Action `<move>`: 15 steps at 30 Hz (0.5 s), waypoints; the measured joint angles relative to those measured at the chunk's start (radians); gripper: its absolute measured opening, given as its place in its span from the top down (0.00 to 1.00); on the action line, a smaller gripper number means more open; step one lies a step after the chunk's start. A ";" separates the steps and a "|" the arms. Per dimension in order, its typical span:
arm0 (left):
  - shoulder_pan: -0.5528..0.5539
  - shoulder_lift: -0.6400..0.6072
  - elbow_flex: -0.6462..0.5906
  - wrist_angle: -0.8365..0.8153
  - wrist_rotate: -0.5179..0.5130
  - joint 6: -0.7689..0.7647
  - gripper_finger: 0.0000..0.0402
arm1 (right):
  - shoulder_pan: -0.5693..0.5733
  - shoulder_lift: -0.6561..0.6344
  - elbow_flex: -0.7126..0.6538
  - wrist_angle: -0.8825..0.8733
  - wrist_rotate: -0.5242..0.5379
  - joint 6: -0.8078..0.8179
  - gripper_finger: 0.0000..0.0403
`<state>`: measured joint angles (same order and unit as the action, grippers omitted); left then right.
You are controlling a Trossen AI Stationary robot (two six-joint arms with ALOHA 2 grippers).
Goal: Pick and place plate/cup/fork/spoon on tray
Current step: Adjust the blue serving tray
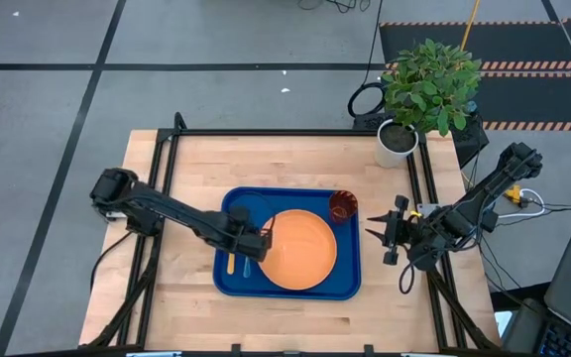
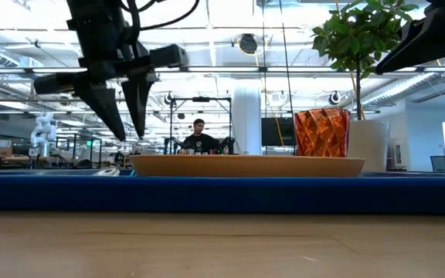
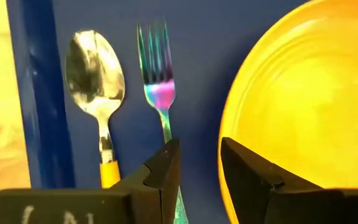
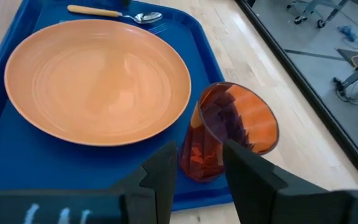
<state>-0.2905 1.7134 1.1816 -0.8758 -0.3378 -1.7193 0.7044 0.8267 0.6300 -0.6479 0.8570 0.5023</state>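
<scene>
The dark-blue tray [image 1: 350,283] lies mid-table. On it rest the orange plate [image 1: 300,250], the reddish cup [image 1: 343,206] upright in the far right corner, and, side by side along the left rim, the spoon [image 3: 95,74] and the light-blue fork [image 3: 157,81]. My left gripper [image 3: 201,168] hangs open above the tray, pointing down between the fork's handle and the plate's left rim, with nothing between its fingers; the low view shows it [image 2: 123,116] clear of the tray. My right gripper [image 1: 377,230] waits open just right of the tray, facing the cup [image 4: 229,134] without touching it.
A white pot with a green plant [image 1: 397,139] stands at the table's far right corner. Black frame rails [image 1: 171,169] run along the table's left, far and right sides. Bare wood [image 1: 285,164] lies between the tray and the far rail. A person [image 2: 199,137] sits far behind.
</scene>
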 joint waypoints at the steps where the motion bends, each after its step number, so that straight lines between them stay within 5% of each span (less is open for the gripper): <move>1: 0.000 -0.007 0.000 0.000 -0.010 0.010 0.70 | 0.000 0.000 0.000 0.000 0.003 -0.006 0.69; 10: -0.005 -0.026 0.000 0.041 -0.170 0.115 0.70 | 0.000 0.004 -0.027 0.028 -0.021 0.017 0.69; 15: 0.028 -0.038 0.000 0.129 -0.259 0.324 0.70 | -0.006 0.004 -0.075 0.141 -0.017 -0.107 0.69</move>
<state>-0.2627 1.6751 1.1816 -0.7470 -0.5964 -1.3958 0.6984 0.8309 0.5553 -0.5070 0.8400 0.3953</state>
